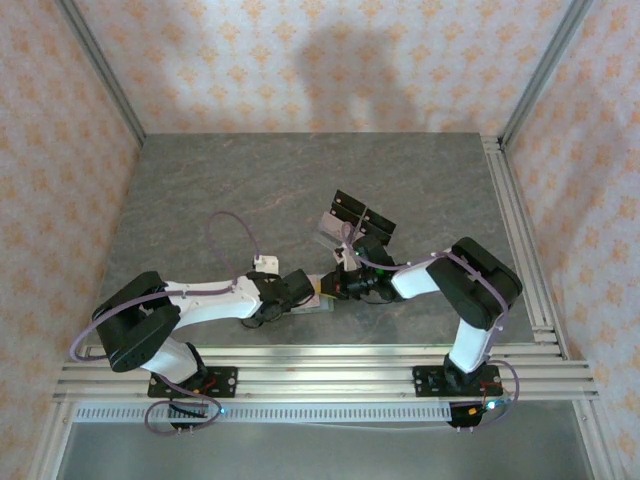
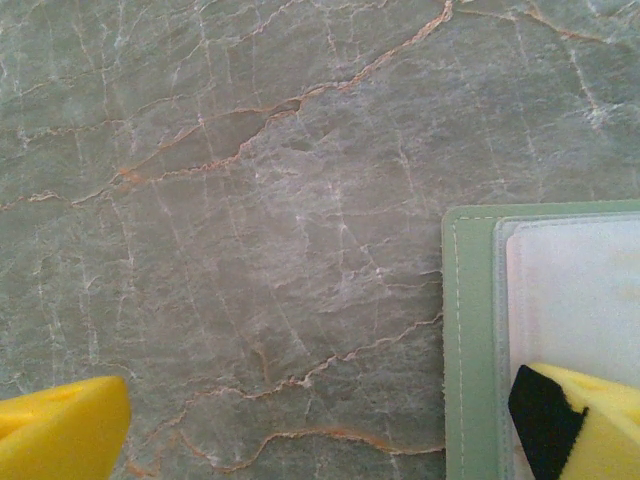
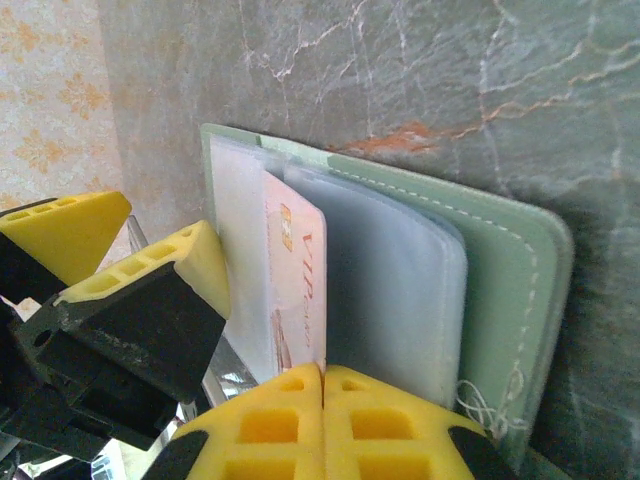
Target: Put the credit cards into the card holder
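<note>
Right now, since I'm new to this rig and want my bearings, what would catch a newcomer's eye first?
The green card holder lies open on the marble table, a pale pink credit card partway into its clear sleeve, apparently pinched by the shut right gripper. The left gripper hangs wide open, one yellow finger over the holder's corner.

A grey marbled table [image 1: 230, 180] carries an open green card holder [image 2: 468, 340] near its front edge. A clear stand [image 1: 330, 232] sits mid-table.

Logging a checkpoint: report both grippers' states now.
Left gripper: open, straddling an edge of the card holder.
Right gripper: shut against a pink credit card; grip cannot be told.
</note>
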`<control>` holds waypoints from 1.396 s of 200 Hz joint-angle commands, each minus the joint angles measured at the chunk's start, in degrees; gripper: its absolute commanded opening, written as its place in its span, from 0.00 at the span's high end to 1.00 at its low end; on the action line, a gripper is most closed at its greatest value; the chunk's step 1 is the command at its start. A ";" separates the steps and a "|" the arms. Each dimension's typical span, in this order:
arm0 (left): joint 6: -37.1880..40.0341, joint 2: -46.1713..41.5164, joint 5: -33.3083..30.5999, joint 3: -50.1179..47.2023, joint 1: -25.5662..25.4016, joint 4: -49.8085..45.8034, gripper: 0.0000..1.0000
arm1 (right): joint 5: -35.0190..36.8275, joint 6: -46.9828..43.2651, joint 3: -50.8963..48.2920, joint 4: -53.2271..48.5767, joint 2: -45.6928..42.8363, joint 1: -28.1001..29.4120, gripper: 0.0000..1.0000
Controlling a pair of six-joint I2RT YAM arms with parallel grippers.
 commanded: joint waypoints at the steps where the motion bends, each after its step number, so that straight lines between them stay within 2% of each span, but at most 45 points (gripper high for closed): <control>1: -1.10 -0.41 -0.42 -1.64 0.30 -1.12 0.00 | -0.96 0.19 1.27 1.28 1.22 0.55 1.00; 105: -1.26 -0.41 -0.47 -2.09 0.20 -0.76 0.00 | -1.49 -0.77 3.43 -1.20 1.93 1.18 1.00; 181: -1.36 -0.85 -0.47 -2.45 0.21 -1.13 0.00 | 1.89 -1.85 1.62 -2.05 0.49 -0.35 1.00; 279: -1.51 -0.85 -0.51 -2.45 0.02 -1.04 0.00 | -0.57 -2.81 2.94 -4.01 0.83 0.04 1.00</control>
